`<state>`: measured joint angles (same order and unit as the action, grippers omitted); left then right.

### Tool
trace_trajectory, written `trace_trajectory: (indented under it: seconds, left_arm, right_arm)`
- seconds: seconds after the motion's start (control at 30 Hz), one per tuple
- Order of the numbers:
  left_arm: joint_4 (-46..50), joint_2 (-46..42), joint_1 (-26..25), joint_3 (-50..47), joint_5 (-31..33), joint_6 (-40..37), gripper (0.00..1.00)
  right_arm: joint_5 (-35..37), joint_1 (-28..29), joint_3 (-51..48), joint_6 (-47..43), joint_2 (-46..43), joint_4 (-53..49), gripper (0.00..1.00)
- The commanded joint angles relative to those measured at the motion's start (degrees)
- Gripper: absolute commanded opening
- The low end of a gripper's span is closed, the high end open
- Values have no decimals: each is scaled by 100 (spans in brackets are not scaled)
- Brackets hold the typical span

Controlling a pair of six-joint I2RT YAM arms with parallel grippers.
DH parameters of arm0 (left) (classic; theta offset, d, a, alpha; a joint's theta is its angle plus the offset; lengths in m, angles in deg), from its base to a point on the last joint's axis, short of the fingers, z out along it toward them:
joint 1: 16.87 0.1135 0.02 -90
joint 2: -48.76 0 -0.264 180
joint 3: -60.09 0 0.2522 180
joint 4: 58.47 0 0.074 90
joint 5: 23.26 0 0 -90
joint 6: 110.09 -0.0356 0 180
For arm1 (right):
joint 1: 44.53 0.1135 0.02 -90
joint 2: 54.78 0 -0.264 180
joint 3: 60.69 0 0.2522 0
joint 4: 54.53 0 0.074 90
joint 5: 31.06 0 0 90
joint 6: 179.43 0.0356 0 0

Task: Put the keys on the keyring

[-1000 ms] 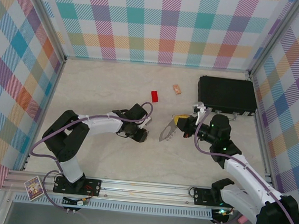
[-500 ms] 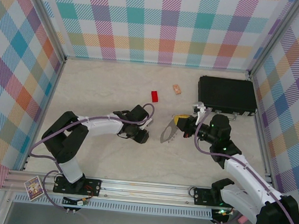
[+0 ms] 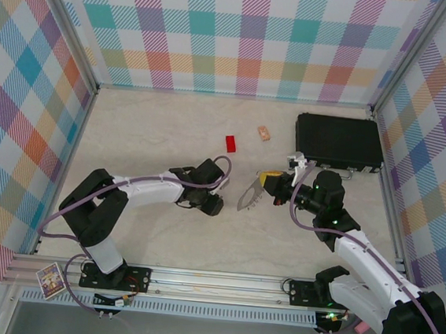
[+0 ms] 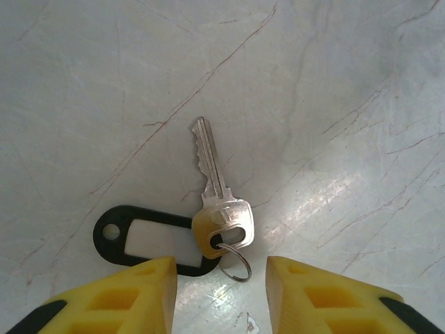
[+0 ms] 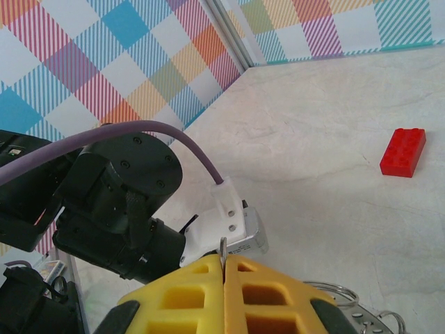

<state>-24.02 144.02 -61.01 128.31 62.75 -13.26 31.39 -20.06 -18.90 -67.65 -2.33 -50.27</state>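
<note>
Silver in blade and head, the key (image 4: 212, 174) lies flat on the counter (image 4: 348, 90). A small split ring (image 4: 238, 268) joins it to a black tag (image 4: 146, 240). In the left wrist view the left claw (image 4: 221, 275) hangs just over it with its jaws apart and nothing between them. The split ring and the head of the key lie at the mouth of the gap, and the blade points away from the claw. Seen from above, the right claw (image 3: 265, 184) is to the right, closed on the grey keyring (image 3: 249, 195), which it holds up off the counter. In the right wrist view a thin metal edge is pinched between its yellow fingers (image 5: 201, 268).

The step in hand, as I judge it, is to pick up the key. To do it well, the left claw should go a little forward and down, so that the pads close on the head of the key and not on the loose split ring, which would probably slip or turn. A thin flat key on a hard smooth counter is difficult to lift, so the fingertips should reach the counter on both sides before they close. It is better to leave the split ring free and pointing outward, because I expect that part must meet the keyring. The right claw should hold the keyring quiet meanwhile.
</note>
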Motion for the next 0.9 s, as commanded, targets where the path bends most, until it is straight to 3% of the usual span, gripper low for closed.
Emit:
trace_trajectory:
  seconds: [0.0,0.47,0.87]
  left_arm:
    - [76,-250,-195,-96,416,201,40]
    - [43,74,-730,-4,1346,511,39]
    - [164,377,-867,218,1681,576,35]
  right_arm:
    - [-75,23,-17,19,1,377,0]
    - [-85,23,-27,21,-6,398,0]
    - [-98,23,-36,28,20,421,0]
